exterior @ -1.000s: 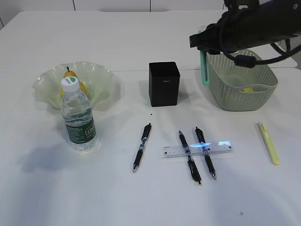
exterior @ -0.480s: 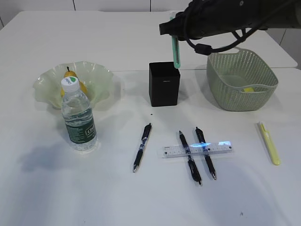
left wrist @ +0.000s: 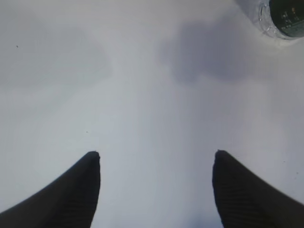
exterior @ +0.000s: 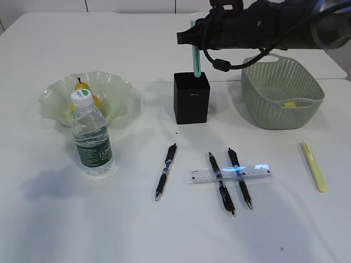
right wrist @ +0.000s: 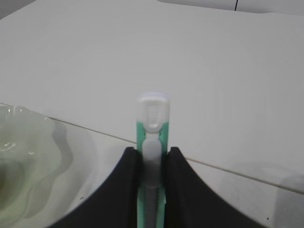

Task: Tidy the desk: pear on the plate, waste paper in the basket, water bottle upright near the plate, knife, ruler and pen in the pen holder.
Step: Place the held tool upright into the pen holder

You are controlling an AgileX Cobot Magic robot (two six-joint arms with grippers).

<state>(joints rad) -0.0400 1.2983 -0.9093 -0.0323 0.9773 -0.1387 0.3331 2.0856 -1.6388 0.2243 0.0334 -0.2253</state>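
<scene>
Now lowering the knife [exterior: 194,55], a teal-handled utility cutter held upright, into the pen holder [exterior: 191,97]. Right claw [right wrist: 152,156] clamped on the knife's handle, fingers tight against both sides, lower end apparently just at or inside the holder's opening. Best done by keeping the knife vertical and centred over the opening, sinking it until the tip seems to bottom out, then parting the fingers and lifting straight up so nothing tips the holder. Left claw [left wrist: 154,161] spread wide and empty above bare table [left wrist: 142,95], near the water bottle [exterior: 91,137], which stands upright just beside the plate [exterior: 55,96] holding the pear [exterior: 82,90]. Waste paper [exterior: 289,103] lying in the basket [exterior: 263,112]. Yet to be stowed: ruler [exterior: 230,173] resting across two black pens [exterior: 230,181], a third black pen [exterior: 165,171] to their left, and a yellow pen-like item [exterior: 313,166] apart on the right.
</scene>
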